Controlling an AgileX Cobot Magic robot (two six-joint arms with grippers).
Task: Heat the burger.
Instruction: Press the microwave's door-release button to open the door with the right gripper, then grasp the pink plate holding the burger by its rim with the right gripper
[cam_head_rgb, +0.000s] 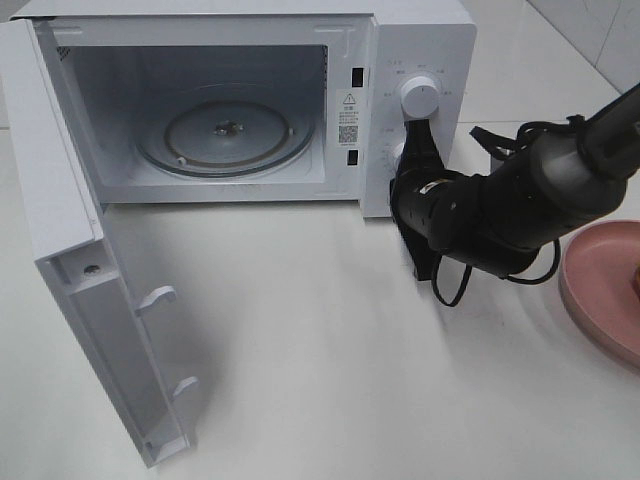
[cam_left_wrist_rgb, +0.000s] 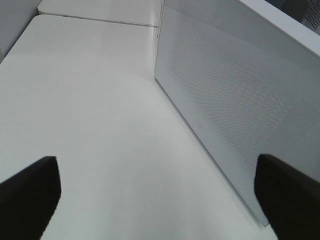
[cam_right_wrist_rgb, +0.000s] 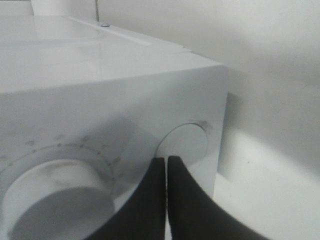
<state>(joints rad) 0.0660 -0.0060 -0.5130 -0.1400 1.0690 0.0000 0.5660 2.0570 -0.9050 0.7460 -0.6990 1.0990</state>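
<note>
The burger is not seen (prob. on the pink plate), nearest the right gripper, shut & empty, held at the microwave front.

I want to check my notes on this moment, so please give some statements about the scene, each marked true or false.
1. The microwave door is closed. False: it stands open.
2. The glass turntable carries no food. True.
3. The right fingers are shut together near the control panel. True.
4. The pink plate is on the turntable. False: it lies on the table, further right.
5. The left fingers are shut. False: they stand wide apart, holding nothing.
</note>
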